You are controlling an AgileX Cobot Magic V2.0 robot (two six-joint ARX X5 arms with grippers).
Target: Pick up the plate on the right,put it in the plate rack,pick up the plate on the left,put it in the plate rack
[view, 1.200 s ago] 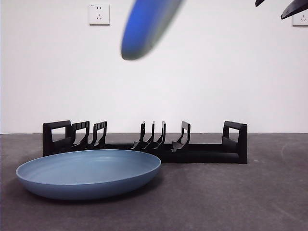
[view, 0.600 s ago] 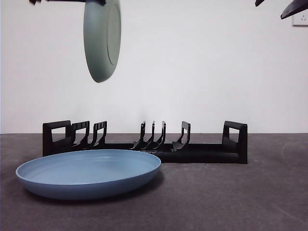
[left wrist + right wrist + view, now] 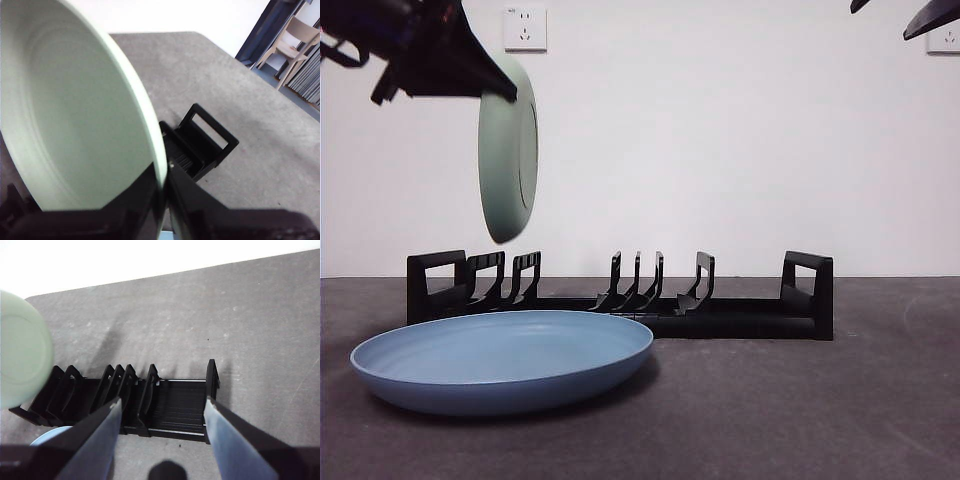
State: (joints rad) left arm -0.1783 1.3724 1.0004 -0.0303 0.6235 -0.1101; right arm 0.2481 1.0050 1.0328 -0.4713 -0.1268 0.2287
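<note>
The left hand (image 3: 162, 200) grasps a pale green plate (image 3: 507, 150) by its rim, with one jaw on each face of the plate. In the front view the plate hangs on edge, almost upright, in the air above the left end of the plate rack (image 3: 620, 297). Its lower edge is close above the prongs there but does not touch them. The dark arm enters this view from the upper left corner.

The plate rack is black and stands on the grey worktop (image 3: 800, 410) with no plate in it. A blue plate (image 3: 502, 359) lies flat on the worktop, in front of the left part of the rack.

The right hand (image 3: 162, 440) is released, its jaws wide apart, and it hangs high above the rack. In the front view it shows only as a black tip at the upper right corner.
</note>
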